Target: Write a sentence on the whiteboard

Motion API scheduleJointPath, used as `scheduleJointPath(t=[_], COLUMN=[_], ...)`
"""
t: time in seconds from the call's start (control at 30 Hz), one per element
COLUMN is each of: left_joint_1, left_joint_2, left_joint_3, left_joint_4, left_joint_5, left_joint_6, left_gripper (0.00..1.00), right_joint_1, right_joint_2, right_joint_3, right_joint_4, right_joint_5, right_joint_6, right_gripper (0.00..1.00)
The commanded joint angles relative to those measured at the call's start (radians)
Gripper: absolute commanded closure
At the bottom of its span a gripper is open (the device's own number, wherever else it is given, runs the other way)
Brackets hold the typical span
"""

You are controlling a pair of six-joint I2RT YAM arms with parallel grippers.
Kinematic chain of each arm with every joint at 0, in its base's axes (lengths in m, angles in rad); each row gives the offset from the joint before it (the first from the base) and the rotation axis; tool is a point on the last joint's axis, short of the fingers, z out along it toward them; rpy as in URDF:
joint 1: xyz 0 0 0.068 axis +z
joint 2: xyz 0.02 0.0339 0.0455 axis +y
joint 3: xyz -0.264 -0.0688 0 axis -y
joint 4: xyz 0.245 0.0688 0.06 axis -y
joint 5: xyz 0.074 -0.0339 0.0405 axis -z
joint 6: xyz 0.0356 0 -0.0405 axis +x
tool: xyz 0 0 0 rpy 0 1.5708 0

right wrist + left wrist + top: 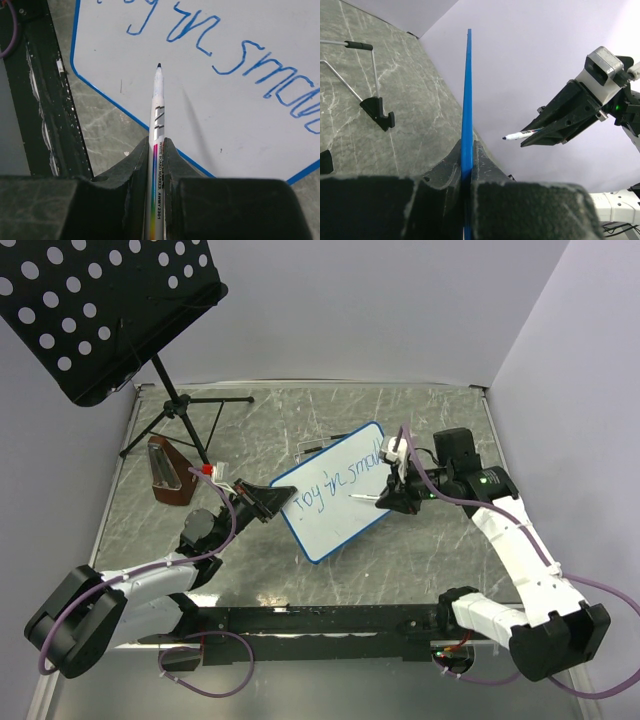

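Observation:
The whiteboard [340, 518], white with a blue frame, is held slanted above the middle of the table. My left gripper [268, 502] is shut on its left edge; in the left wrist view the blue frame [468, 90] runs edge-on between the closed fingers of that gripper [468, 146]. The sentence [335, 475] is one line of blue handwriting, also seen in the right wrist view [225, 50]. My right gripper [385, 498] [158, 142] is shut on a white marker [158, 100] [520, 134]. Its uncapped tip points at the bare board [240, 125] below the writing and stands just off the surface.
A black perforated music stand [100, 310] on a tripod [180, 415] fills the back left; a small wire stand shows beyond the board. A brown wedge-shaped object [165, 475] sits left of the board. A black rail [320, 620] runs along the near edge.

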State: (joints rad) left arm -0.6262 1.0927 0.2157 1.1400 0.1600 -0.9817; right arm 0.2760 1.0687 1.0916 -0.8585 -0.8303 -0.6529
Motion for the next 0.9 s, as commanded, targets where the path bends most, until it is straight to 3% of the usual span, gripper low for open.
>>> scheduleJointPath(t=[0.0, 0.87], left_joint_1=[0.0, 0.002], left_joint_2=[-0.034, -0.017], left_joint_3=[0.01, 0.021], left_joint_4=[0.168, 0.179], left_joint_5=[-0.019, -0.046], left_joint_6=[-0.046, -0.068], left_gripper=[0.99, 0.99], right_joint_1=[0.034, 0.12], right_joint_2=[-0.035, -0.056], right_joint_3=[-0.01, -0.021], right_joint_4=[-0.008, -0.03], right_joint_5=[-0.001, 0.051], right_joint_6=[-0.051, -0.093], right_gripper=[1.0, 1.0])
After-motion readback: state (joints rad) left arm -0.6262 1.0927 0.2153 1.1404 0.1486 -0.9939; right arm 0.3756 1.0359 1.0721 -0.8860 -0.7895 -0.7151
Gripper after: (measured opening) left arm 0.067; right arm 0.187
